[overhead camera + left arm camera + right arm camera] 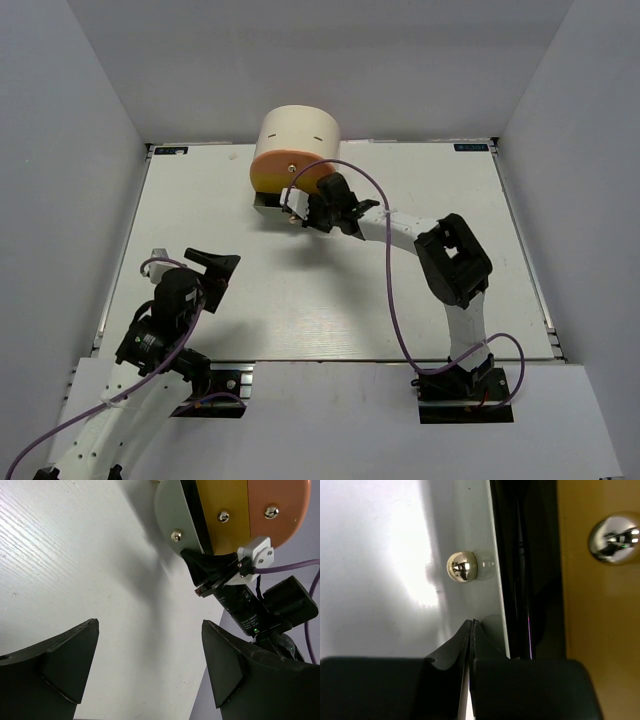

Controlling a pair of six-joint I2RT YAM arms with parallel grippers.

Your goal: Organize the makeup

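Grey walls (80,100) box in a white table (330,300), w/ both arm bases at the near edge. At the far middle stands the round cream box (297,130), w/ its orange drawer (285,168) and yellow drawer (227,500) shut, flush with each other. Below them is a pale drawer front (395,555) w/ a shiny knob (462,566).

The right gripper (471,630) is pinched fully closed w/ nothing between the fingers. Its tips sit right at the pale drawer front, just below the knob and beside the dark gap at that drawer's edge. Whether they touch the front, can't tell.

The left gripper (150,625) is spread wide and empty, held up over bare table at the near left, well apart from the box and facing it.

No makeup shows anywhere on the table. Something thin and dark lies in the gap next to the pale front, but it's too dark to name. So the makeup is prob. inside the drawers, though that's a guess.

Step in hand, as I read it: closing up, w/ the right arm nudging the pale drawer shut using closed fingertips.

Next move calls for a steady push straight back into the box, keeping the tips off the knob and out of the gap so nothing jams. The yellow and orange drawers are already shut. The left arm just needs to stay out of the way.
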